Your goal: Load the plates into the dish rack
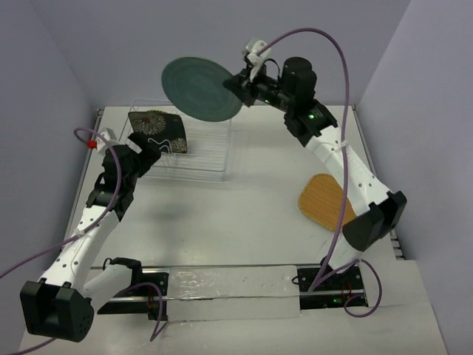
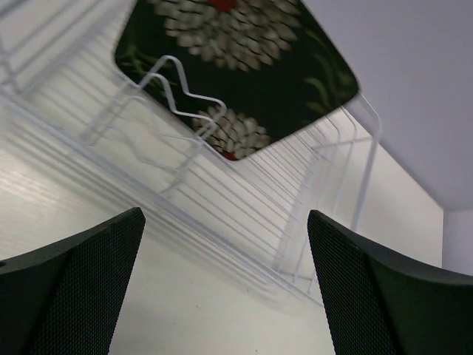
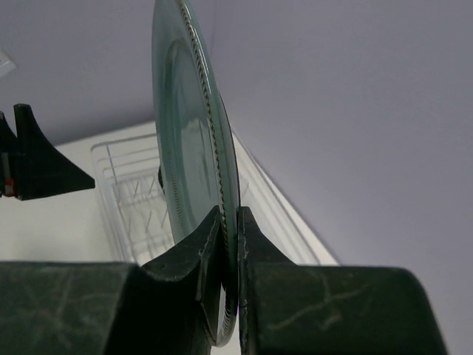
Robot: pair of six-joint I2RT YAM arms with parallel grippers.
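The right gripper (image 3: 229, 216) was clamped on the teal plate (image 1: 201, 87), holding it upright with the rack (image 1: 211, 161) below. The left gripper (image 2: 225, 222), jaws apart, faced the black plate (image 2: 244, 66) slotted just ahead. The next move probably called for lowering the teal plate between free dividers.

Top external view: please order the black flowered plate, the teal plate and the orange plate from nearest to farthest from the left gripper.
1. Black flowered plate, in the rack beside the left gripper.
2. Teal plate, held up at the back.
3. Orange plate, flat on the right.
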